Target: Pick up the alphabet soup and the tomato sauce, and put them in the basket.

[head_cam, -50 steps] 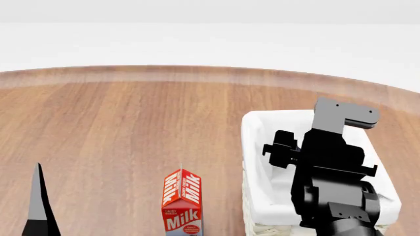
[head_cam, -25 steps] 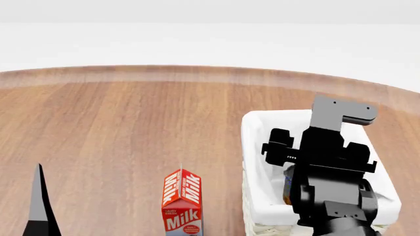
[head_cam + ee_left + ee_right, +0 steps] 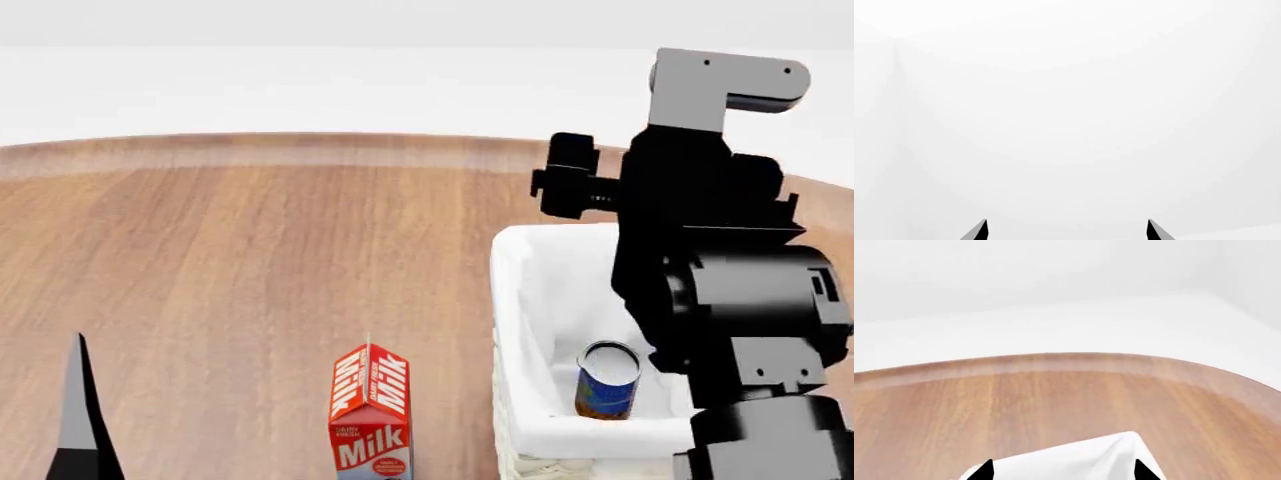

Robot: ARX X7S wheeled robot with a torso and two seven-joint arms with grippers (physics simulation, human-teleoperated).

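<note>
Since a second ago the right arm has risen from inside the basket (image 3: 523,300) toward the upper right of the head view, uncovering the alphabet soup (image 3: 609,380), which stands upright inside the basket at lower right. The right gripper (image 3: 1062,471) shows two tips spread apart, empty. The left gripper (image 3: 1066,231) is likewise spread, holding nothing. The milk carton (image 3: 371,412) stands unmoved at bottom centre of the table (image 3: 267,260). The tomato sauce is out of view.

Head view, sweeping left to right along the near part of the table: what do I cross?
Left tool → milk carton → basket wall → alphabet soup standing inside the basket → right arm over the basket's right side.
</note>
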